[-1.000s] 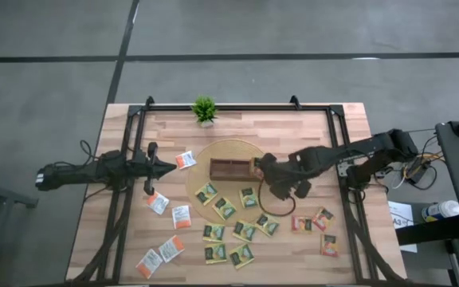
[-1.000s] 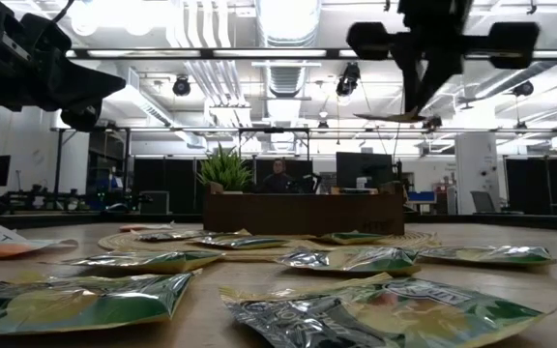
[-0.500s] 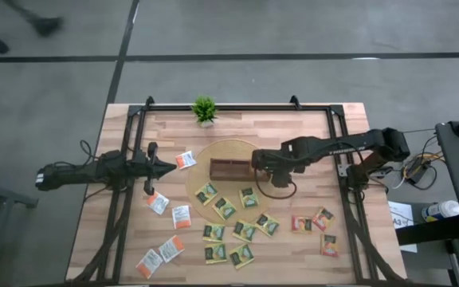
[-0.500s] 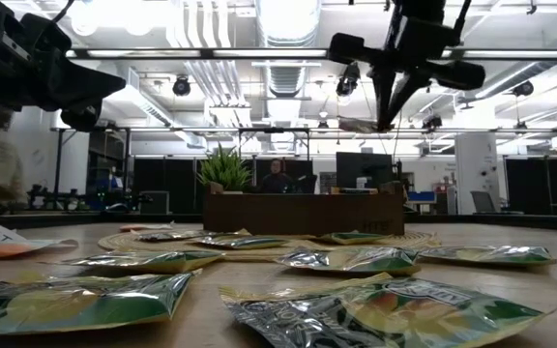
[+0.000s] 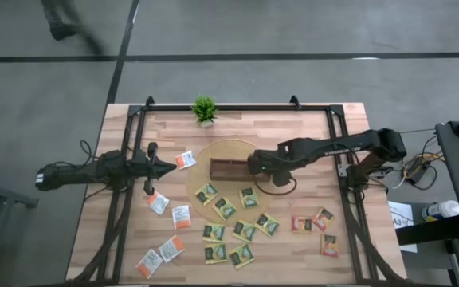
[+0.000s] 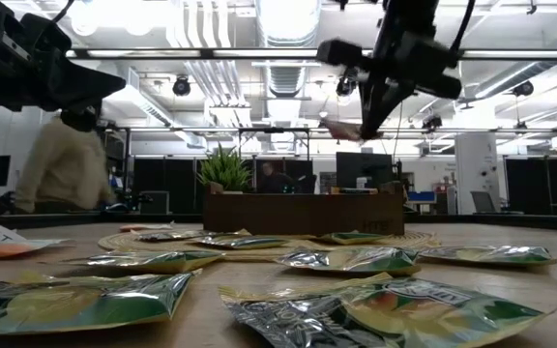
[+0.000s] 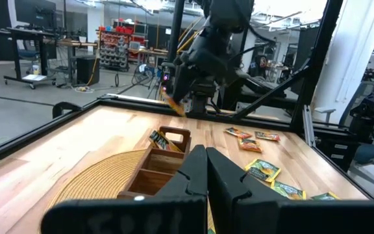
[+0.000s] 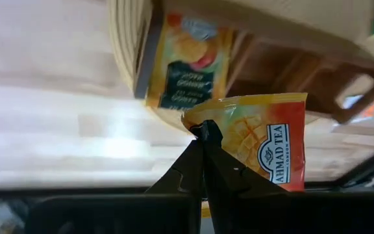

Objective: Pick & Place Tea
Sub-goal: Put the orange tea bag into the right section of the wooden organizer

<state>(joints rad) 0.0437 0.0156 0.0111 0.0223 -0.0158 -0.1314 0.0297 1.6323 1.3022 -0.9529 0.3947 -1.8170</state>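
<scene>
Carrying a red sachet to the tray

The right gripper (image 5: 255, 166) pinches a red sachet (image 8: 263, 151) above the tray (image 5: 231, 169) at bench centre. Next: lower, open over one compartment. The left gripper (image 5: 170, 167), jaws pressed together, waits near the left edge.

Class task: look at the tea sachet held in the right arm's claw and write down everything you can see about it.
The sachet is a small flat square packet of glossy paper or foil, orange-red and yellow with fruit artwork and a white label. The right claw is shut on one corner, so it hangs in the air, tilted, touching nothing else. It is carried above the right end of the brown compartment tray, which stands on a round woven mat.
</scene>
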